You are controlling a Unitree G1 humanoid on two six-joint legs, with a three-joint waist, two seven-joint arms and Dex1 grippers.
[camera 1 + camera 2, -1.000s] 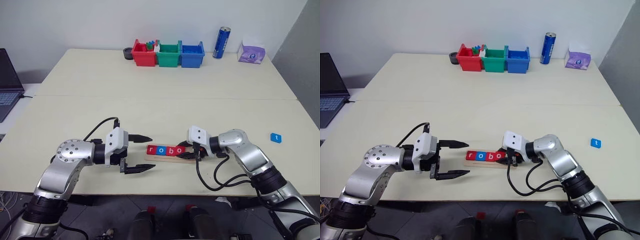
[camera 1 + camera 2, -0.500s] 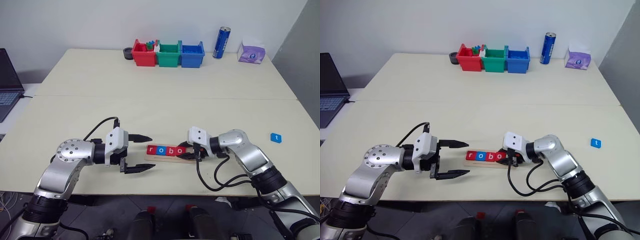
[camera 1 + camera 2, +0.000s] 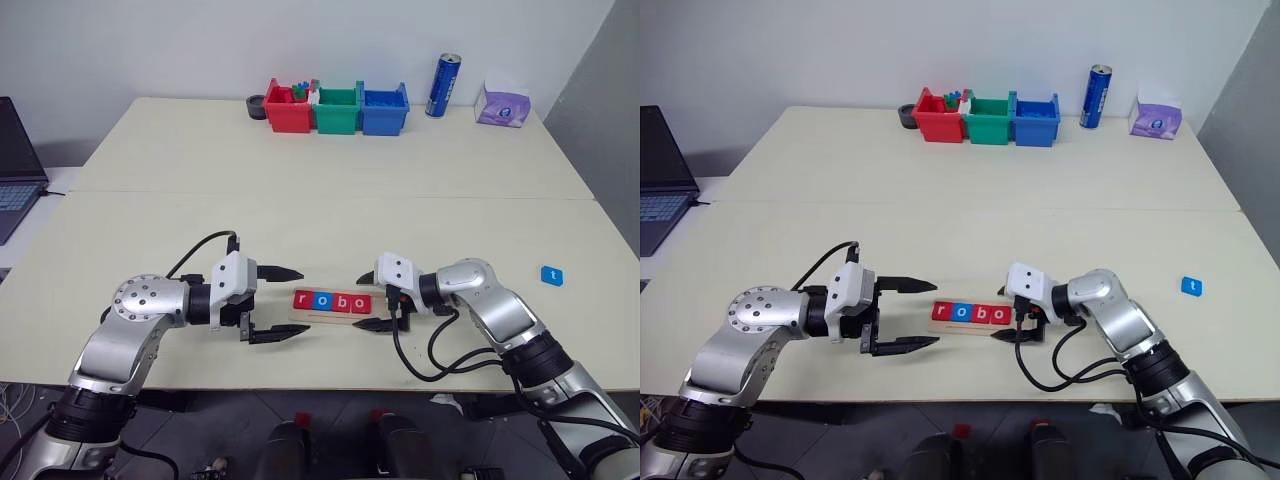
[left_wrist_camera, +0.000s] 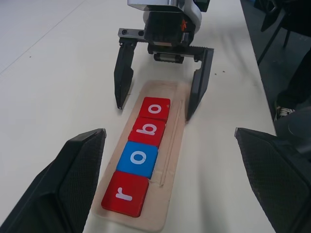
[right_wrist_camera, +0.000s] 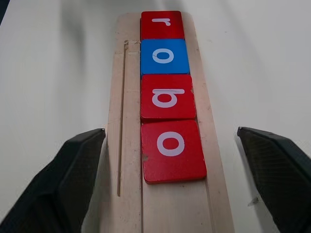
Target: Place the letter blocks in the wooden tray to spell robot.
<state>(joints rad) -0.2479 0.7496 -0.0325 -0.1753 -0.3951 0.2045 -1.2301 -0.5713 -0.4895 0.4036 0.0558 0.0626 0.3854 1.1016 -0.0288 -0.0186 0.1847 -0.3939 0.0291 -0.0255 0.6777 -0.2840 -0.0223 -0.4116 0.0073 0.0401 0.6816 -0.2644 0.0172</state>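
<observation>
With "robo" seated, the right end effector [image 3: 371,301] stands spread astride the wooden tray [image 3: 332,316]; back straight off, then fetch the blue t block [image 3: 551,275] well to its outer side.

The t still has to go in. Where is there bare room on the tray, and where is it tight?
Free: the tray end past the last red o, between the open right gripper fingers. The blue t lies on bare table. Tight: the left gripper, open, flanks the r end.
</observation>
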